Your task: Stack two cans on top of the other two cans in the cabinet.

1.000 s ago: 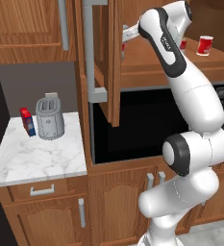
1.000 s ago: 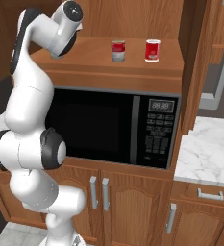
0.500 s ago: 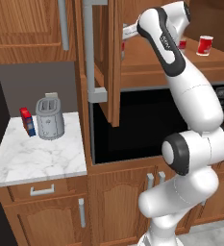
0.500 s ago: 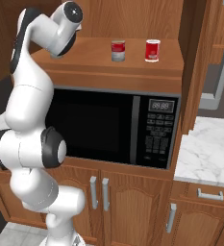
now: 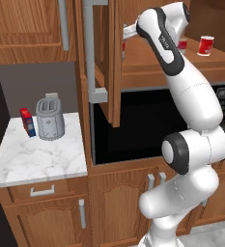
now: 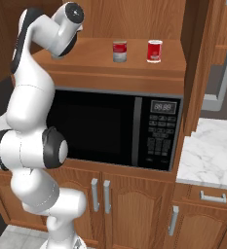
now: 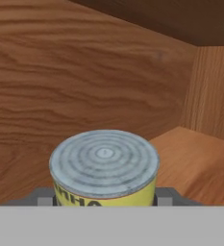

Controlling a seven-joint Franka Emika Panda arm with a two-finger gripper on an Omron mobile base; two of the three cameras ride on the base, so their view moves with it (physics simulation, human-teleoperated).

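In the hand view a yellow-labelled can [image 7: 104, 166] with a ribbed grey lid stands upright between my fingertips [image 7: 163, 197], and my gripper [image 7: 104, 201] is shut on it. Around it are the cabinet's wooden back wall [image 7: 84, 72] and shelf floor [image 7: 195, 158]. In the left base view my arm reaches behind the open cabinet door [image 5: 106, 62] with its long grey bar handle [image 5: 90, 48]. Two red-labelled cans [image 6: 119, 51] [image 6: 155, 51] stand side by side on the shelf [image 6: 110, 73], off to the right of my hand.
A black microwave [image 6: 115, 126] sits directly under the shelf. To the left a marble counter [image 5: 36, 154] carries a grey toaster [image 5: 49, 118] and a small blue and red box [image 5: 27, 121]. Low wooden cupboards [image 6: 134, 204] run below.
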